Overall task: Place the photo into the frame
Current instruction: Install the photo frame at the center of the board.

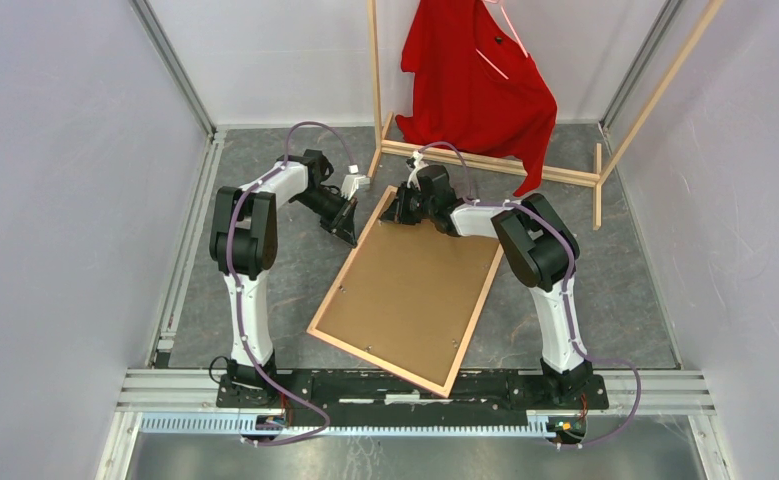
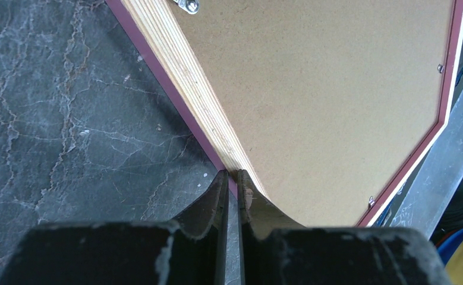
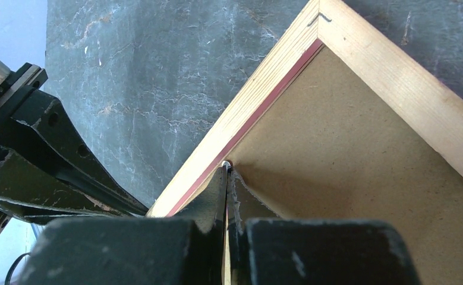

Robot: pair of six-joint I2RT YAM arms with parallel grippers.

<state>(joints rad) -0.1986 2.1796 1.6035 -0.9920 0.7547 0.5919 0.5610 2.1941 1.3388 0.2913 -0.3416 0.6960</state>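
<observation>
The frame (image 1: 351,258) lies face down on the dark table, light wood back up, thin pink edge showing. A brown backing board (image 1: 410,290) fills it. The photo is hidden. My left gripper (image 1: 350,235) is shut apart from a thin slit, its tips touching the frame's outer left side near the far corner; in the left wrist view the gripper (image 2: 232,173) meets the wood rim (image 2: 181,65). My right gripper (image 1: 397,212) is shut over the far corner; in the right wrist view its tips (image 3: 227,167) touch a small metal tab (image 3: 225,163) where the board (image 3: 347,178) meets the rim (image 3: 395,77).
A wooden clothes rack (image 1: 375,80) with a red shirt (image 1: 475,80) stands at the back, just behind the frame's far corner. The frame's near corner overhangs the metal rail (image 1: 415,385) between the arm bases. Grey walls close in both sides. The left arm (image 3: 38,160) shows beside the right gripper.
</observation>
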